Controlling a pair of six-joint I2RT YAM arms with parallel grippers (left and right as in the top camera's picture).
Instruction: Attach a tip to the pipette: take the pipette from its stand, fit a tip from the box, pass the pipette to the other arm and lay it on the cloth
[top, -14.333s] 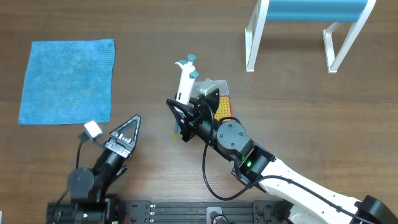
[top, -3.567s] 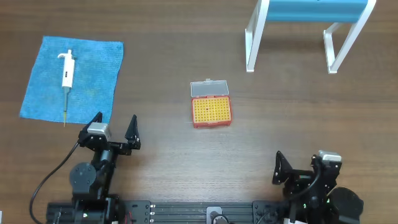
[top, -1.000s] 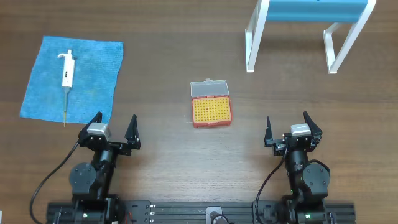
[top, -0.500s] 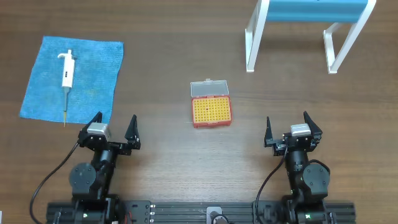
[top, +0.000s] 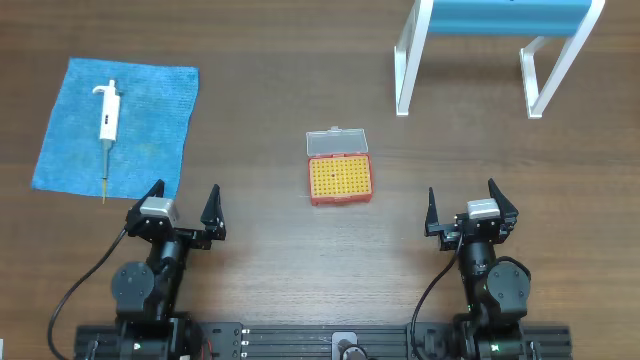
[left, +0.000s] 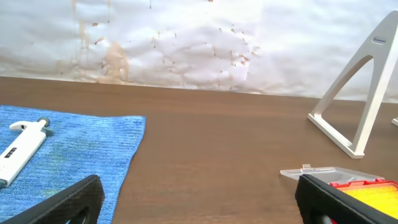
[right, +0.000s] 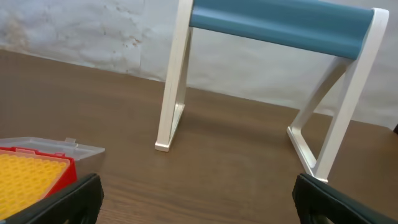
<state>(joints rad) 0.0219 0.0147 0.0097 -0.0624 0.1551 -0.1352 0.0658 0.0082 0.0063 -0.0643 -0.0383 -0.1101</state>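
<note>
Left pincer: I have it well above the table, close to its arm's base, jaws spread wide with nothing between them. Its two dark fingers frame bare wood.
Right pincer: I see it parked the same way on the other side, jaws wide apart and holding nothing.
Pipette: it lies flat on the cloth, ahead of the left pincer and off to its left, clear of both fingers. The thumb end points away from the pincer.
Tip: I can make out a thin yellowish tip on the pipette's near end. It crosses the cloth's near edge onto the wood, not far from the left pincer's left finger.
Cloth: blue, spread flat, ahead and to the left of the left pincer.
Tip box: red, full of yellow tips, its clear lid folded back on the far side. It sits ahead of both pincers, roughly between them.
Stand: white legs under a blue top bar, well ahead of the right pincer.
Wall: white and stained, beyond the table's far edge.
</note>
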